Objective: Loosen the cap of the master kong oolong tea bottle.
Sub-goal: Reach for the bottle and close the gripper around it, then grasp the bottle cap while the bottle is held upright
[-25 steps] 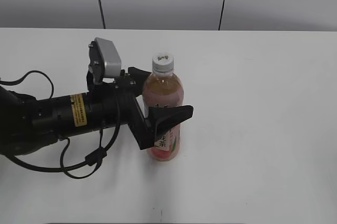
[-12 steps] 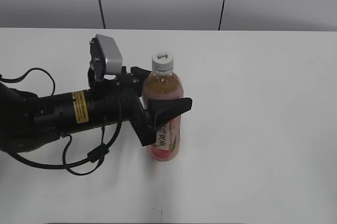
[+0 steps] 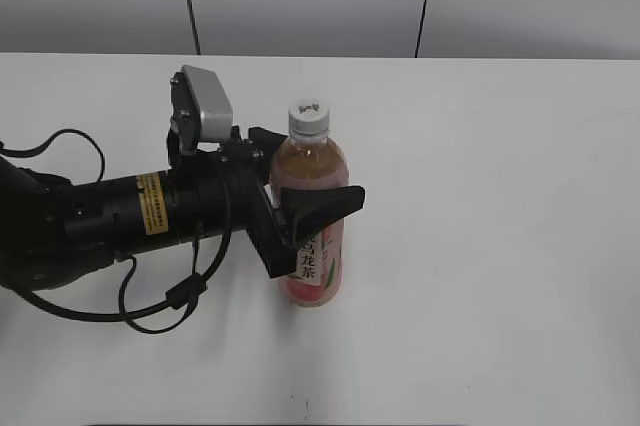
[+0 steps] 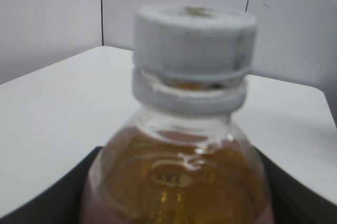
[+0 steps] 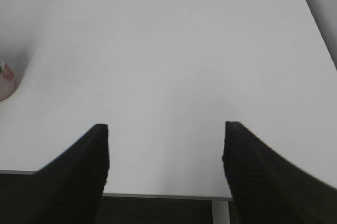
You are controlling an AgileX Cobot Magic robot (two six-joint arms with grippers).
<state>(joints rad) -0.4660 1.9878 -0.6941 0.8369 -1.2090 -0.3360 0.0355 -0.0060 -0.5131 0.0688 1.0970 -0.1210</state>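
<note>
Left tool (image 3: 303,178) clamps the clear, rounded master kong oolong tea bottle (image 3: 313,246); right tool (image 5: 166,153), ridged pads, gapes wide.

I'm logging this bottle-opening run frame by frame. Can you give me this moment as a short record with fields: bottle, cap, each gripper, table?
bottle: tea bottle upright on the white table, pink label
cap: white cap on the neck, nothing touching it
left gripper: left gripper around the bottle's body, one finger each side, below the cap
right gripper: right gripper open, over bare table, holding nothing
cap step: not yet started
</note>
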